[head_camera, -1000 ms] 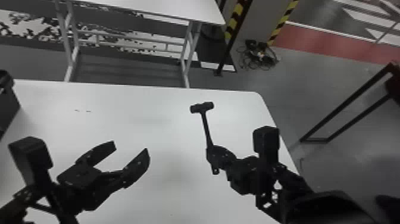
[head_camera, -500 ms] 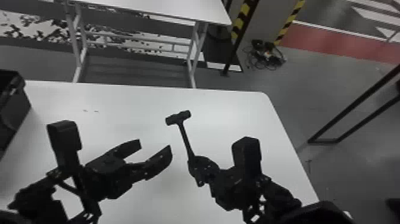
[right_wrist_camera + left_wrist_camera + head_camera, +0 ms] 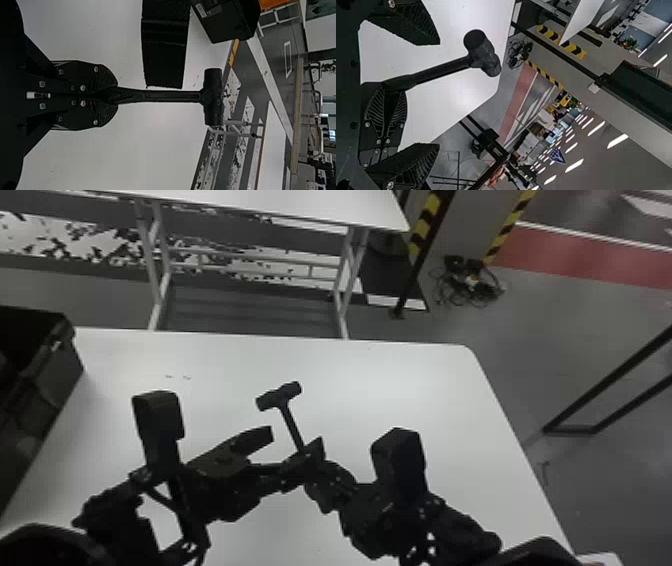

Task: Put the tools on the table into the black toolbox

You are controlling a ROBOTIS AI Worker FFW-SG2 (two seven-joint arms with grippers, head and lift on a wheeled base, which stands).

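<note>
Jaws of the right gripper point(image 3: 113, 95) closed on the butt of the hammer's point(image 3: 213, 97) handle, near the middle of the scene. Left gripper point(image 3: 439, 94) spread wide, the two fingers either side of the shaft; whether one touches it is hard to say in the head view, dark against dark. Hammer held above the white worktop point(image 3: 425, 390), head towards the far side. Likely top-heavy, stiff, not fragile; held by the butt, it may swivel. Best hold for a second grip: bare shaft between the right jaws and the head, nearer the head for balance. Grip surface looks dry, not slick. All matte black: blunt, two-faced, barrel-like head on a slim shaft thickening towards the butt. Farther off, at the left side, black toolbox point(image 3: 57, 372), its top open.
</note>
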